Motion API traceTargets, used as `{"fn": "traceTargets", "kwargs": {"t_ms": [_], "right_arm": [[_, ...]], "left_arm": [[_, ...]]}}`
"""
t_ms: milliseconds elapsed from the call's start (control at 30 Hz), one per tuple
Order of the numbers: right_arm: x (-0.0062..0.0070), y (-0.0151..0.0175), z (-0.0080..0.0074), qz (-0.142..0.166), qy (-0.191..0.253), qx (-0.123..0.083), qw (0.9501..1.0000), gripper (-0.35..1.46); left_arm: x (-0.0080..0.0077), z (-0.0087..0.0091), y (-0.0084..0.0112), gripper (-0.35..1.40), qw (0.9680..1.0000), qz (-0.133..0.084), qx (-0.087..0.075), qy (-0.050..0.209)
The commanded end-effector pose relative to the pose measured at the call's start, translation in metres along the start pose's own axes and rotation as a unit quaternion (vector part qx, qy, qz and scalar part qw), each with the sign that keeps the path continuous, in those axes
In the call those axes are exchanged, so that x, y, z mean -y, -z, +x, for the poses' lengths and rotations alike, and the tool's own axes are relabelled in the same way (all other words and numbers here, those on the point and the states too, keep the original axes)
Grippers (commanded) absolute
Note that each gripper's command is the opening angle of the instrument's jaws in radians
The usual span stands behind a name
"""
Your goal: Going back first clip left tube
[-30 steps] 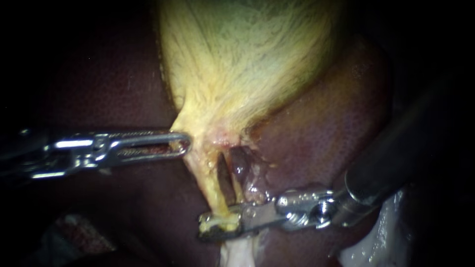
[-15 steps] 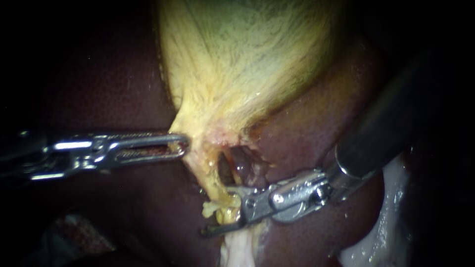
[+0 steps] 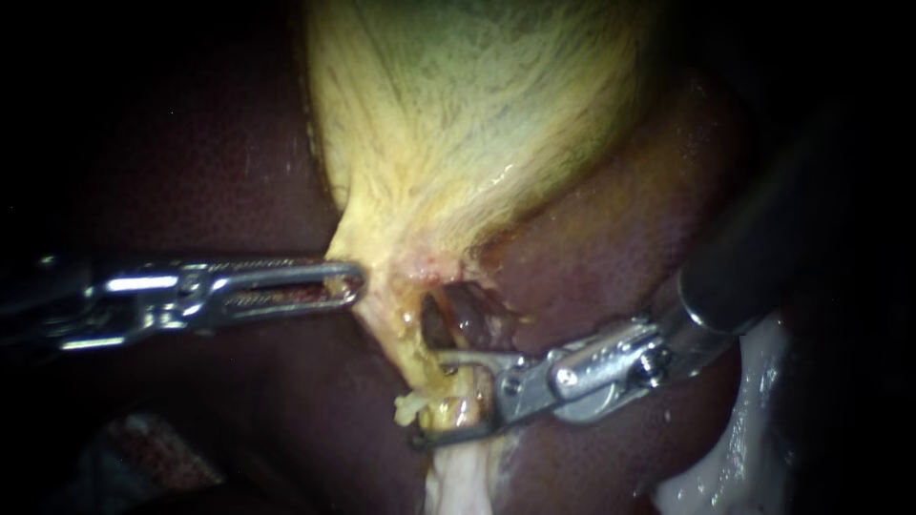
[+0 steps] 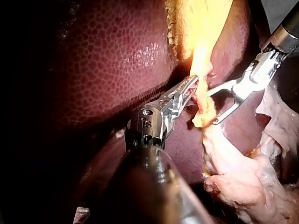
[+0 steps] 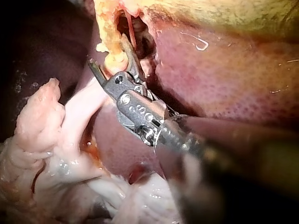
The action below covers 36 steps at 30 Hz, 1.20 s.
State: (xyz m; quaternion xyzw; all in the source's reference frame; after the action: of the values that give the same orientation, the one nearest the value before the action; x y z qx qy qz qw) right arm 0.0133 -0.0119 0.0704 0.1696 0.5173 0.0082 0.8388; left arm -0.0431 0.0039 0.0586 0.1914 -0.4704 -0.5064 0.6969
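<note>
Left tube [image 3: 408, 345] is running down from the gallbladder [image 3: 458, 124] neck across the liver [image 3: 191, 181]. Its yellow lower end is lying between the right instrument's [image 3: 431, 401] jaws, which are standing wide open around it without clamping. Left instrument [image 3: 355, 279] is gripping the gallbladder's neck edge, jaws closed on it.

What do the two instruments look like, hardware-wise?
Both alike: the left instrument and the right instrument each have a dark, round shaft ending in a shiny silver metal wrist with small pins. The left tip is long, narrow and slotted; the right tip is shorter, a thin forked frame. No cables or sleeves show.
</note>
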Motion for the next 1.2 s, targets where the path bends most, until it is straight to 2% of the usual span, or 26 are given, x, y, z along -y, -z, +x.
{"fn": "traceTargets", "kwargs": {"t_ms": [33, 233, 467, 833, 1200], "right_arm": [[0.0, 0.0006, 0.0001, -0.002, 0.0, 0.0, 1.0, 0.6], [0.0002, 0.0036, 0.0004, 0.0, 0.016, -0.001, 0.9999, 0.6], [-0.0002, 0.0071, 0.0015, -0.001, 0.041, -0.001, 0.9991, 0.6], [-0.0002, 0.0097, 0.0021, -0.032, 0.07, 0.012, 0.9969, 0.6], [-0.0011, 0.0125, 0.0029, -0.032, 0.079, 0.013, 0.9963, 0.6]], "left_arm": [[-0.0001, 0.0, 0.0, -0.35, 1.0, 0.0, 0.0, 0.0], [-0.0004, 0.0001, -0.0002, -0.35, 1.0, 0.0, 0.0, 0.0], [-0.0011, 0.0001, -0.0004, -0.35, 1.0, 0.001, 0.0, -0.001], [-0.0017, 0.0004, -0.0009, -0.35, 1.0, 0.0, 0.0, -0.002], [-0.0023, 0.001, -0.0017, -0.35, 1.0, -0.003, -0.003, -0.004]]}}
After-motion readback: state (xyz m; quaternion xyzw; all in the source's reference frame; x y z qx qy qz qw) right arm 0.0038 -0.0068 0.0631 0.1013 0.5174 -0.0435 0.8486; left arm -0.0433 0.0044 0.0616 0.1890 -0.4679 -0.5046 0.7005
